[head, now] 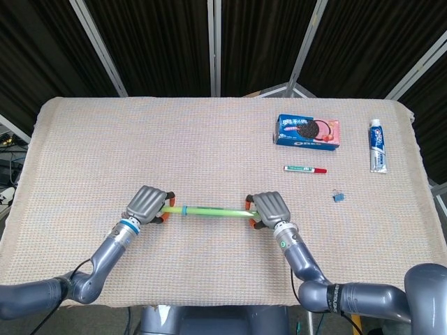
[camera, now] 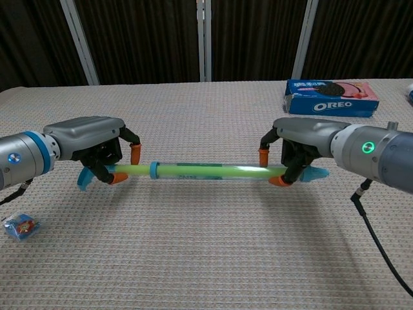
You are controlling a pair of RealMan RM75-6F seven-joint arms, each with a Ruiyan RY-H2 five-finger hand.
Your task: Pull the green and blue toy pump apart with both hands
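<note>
The pump (camera: 206, 172) hangs level just above the counter (camera: 206, 258), well in front of the Oreo box (camera: 331, 97), each end clasped by a robot hand: left robot hand (camera: 97, 150), right robot hand (camera: 298, 145). If either grip is loose, the smooth tube may slip out mid-pull, or uneven pulling could tilt and jam the plunger

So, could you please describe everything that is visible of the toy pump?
The toy pump is a long, thin tube of translucent green plastic with a blue ring near its left end and blue tips at both ends. It lies level, crosswise over the near part of the woven table cover. The left hand grips one end and the right hand grips the other. In the chest view it seems lifted slightly off the cloth.
</note>
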